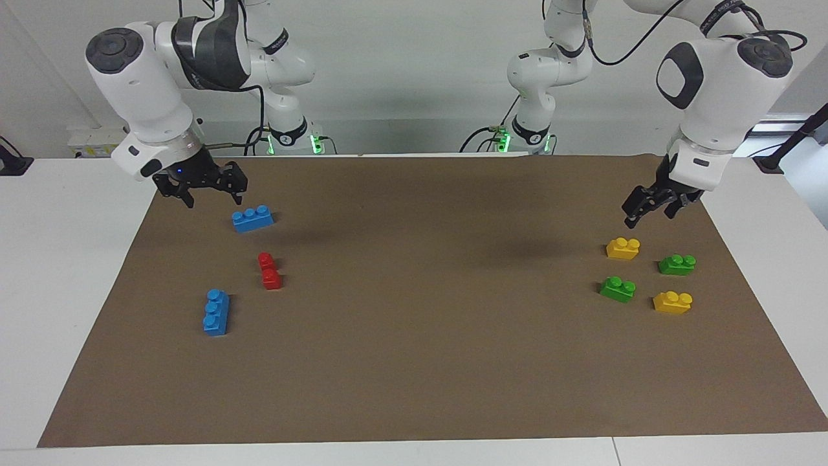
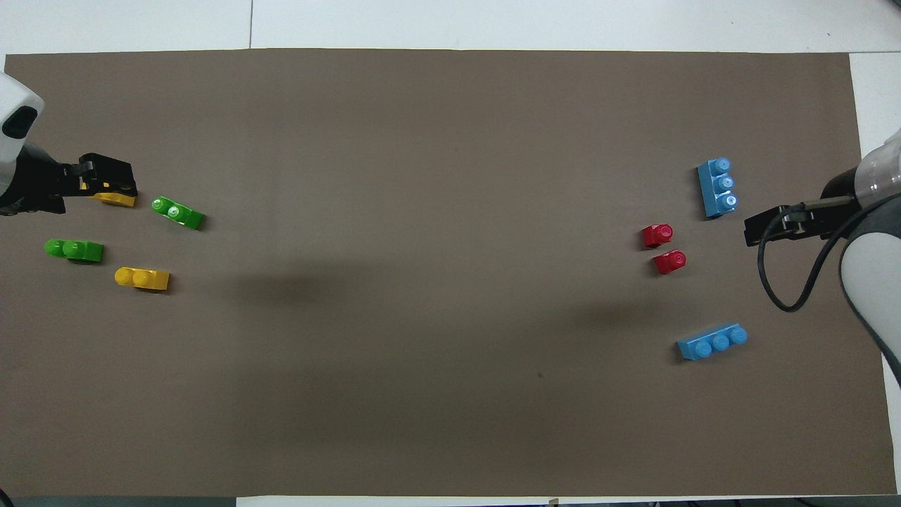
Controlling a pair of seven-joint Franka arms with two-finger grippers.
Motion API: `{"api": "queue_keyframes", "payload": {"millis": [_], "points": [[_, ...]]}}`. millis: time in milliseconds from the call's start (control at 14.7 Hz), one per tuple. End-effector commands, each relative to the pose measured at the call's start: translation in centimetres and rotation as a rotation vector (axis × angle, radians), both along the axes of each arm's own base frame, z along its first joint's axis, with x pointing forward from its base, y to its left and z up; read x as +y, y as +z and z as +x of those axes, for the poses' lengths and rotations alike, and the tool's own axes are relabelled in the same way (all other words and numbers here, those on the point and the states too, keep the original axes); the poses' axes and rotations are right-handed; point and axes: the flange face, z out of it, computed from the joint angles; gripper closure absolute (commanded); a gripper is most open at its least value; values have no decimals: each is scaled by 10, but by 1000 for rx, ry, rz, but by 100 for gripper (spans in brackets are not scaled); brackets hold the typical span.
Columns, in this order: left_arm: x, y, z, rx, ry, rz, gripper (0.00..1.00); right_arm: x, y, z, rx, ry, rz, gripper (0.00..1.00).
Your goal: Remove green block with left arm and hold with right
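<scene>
The left gripper [image 1: 654, 208] hovers above the yellow brick [image 1: 623, 248] at the right of the facing view; its jaws are apart. Which green block is meant is unclear: one [image 1: 677, 263] lies right of that yellow brick, the other [image 1: 617, 288] lower in the frame. Descend vertically, clear of the second yellow brick [image 1: 673, 301]. The right gripper [image 1: 206, 188] waits at upper left, jaws apart, empty, near a blue brick [image 1: 252, 218].

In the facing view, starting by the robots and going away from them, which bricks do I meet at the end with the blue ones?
blue brick nearest the robots → two red bricks → second blue brick
</scene>
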Motion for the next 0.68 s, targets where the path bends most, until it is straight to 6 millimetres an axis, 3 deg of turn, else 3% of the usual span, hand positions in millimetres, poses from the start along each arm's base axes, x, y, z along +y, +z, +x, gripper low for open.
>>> {"api": "queue_keyframes", "payload": {"millis": [0, 136, 341, 613], "points": [[-3, 18, -12, 3, -50, 19, 0, -1, 15, 21, 11, -57, 3, 0], [-18, 27, -18, 11, -127, 24, 0, -5, 19, 25, 5, -73, 11, 0], [-18, 40, -28, 17, -178, 29, 0, -11, 20, 24, 6, -93, 43, 0], [-9, 40, -30, 45, -201, 19, 0, -13, 32, 9, 25, -93, 40, 0]]}}
